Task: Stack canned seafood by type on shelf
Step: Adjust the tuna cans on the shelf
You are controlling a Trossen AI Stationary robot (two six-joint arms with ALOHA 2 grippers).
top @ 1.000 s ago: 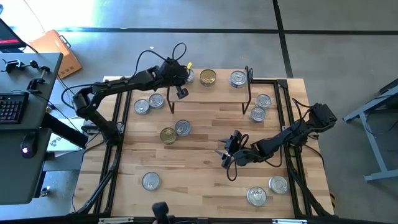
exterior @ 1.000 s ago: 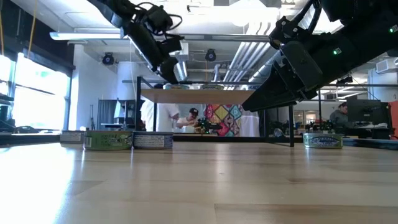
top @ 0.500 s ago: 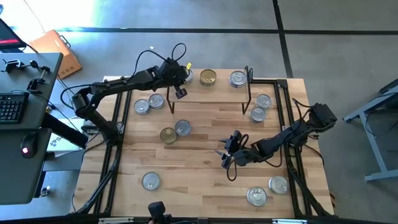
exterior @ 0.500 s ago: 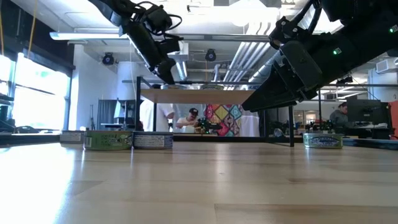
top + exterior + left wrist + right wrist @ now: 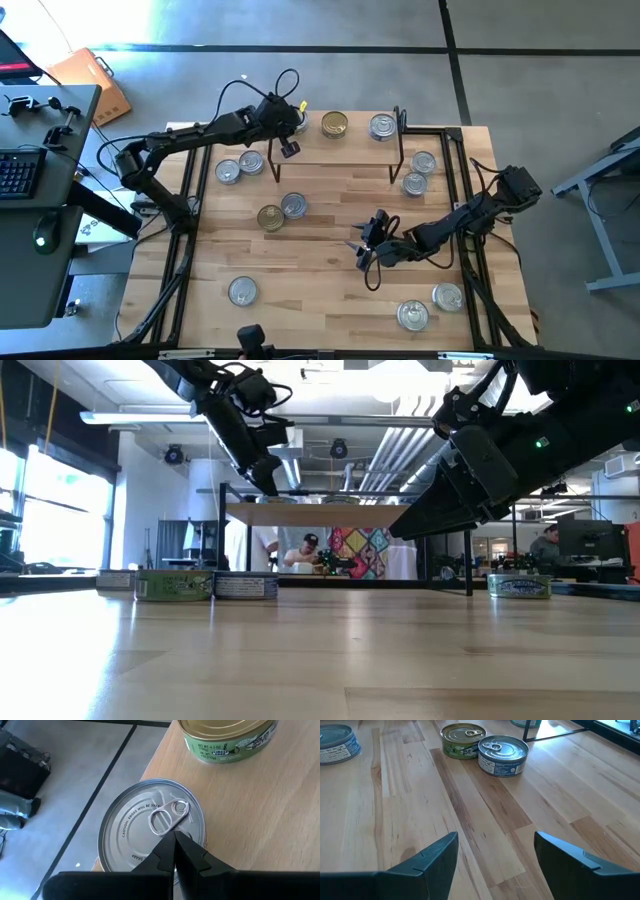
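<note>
1. Over the shelf's (image 5: 345, 140) left end, at the far side of the bench (image 5: 330, 250), the left tool (image 5: 172, 845) has its fingers pressed together, their tips resting on or just above the lid of a silver tin (image 5: 152, 832). That tin sits right at the shelf's outer edge, with bare floor showing past it in the left wrist view. I'd judge that any push toward that edge could tip it off.

2. On the same shelf a gold-lidded tin with a green label (image 5: 230, 737) stands near the silver one, apart from it, and another silver-lidded tin (image 5: 382, 126) sits toward the right end. If the closed tool nudges sideways, the silver tin could slide into the gold one and mix the types.

3. With its fingers together, the left tool holds nothing. It looks set to catch the pull ring (image 5: 162, 822) if it drags across the lid.

4. Nearer the middle of the bench, the right tool (image 5: 495, 855) hangs low with its fingers wide apart and empty. A gold tin (image 5: 463, 740) and a blue-labelled silver tin (image 5: 503, 754) lie touching ahead of it. Closing on one may shove the other.

5. Several more tins remain on the bench, so little of the stacking seems done.
</note>
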